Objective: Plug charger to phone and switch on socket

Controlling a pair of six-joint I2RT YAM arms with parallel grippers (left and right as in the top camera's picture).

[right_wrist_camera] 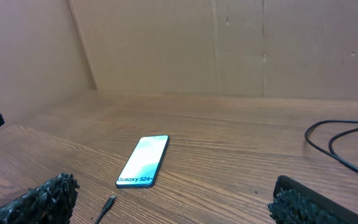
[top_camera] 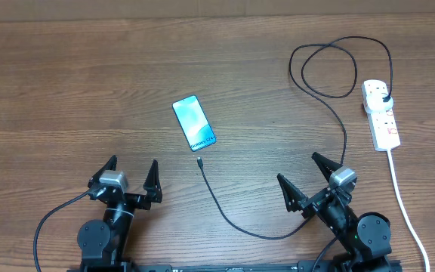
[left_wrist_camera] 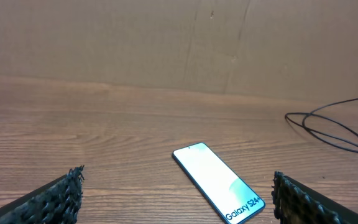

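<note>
Phone (top_camera: pixel 194 122) lit, flat, mid-tabletop. Charger tip (top_camera: pixel 200 162) just beside phone's near end, apart. Charger plug (top_camera: pixel 384 97) in socket (top_camera: pixel 381 125), right edge. Left gripper (top_camera: pixel 133 162), right gripper (top_camera: pixel 297 167) released, empty, near edge.

Overhead: red-marked switches (top_camera: pixel 385 115) on white elongated power strip (top_camera: pixel 377 122) too small to read as on or off; thick white cord (top_camera: pixel 401 200) of strip cut by bottom edge

Left wrist view: long thin black charger cable (left_wrist_camera: pixel 289 116) runs off right edge, loops only partly seen

Right wrist view: small connector tip (right_wrist_camera: pixel 109 203) tiny and blurred, shape unclear; lead behind it leaves picture at bottom edge; cable loops again clipped at right edge
</note>
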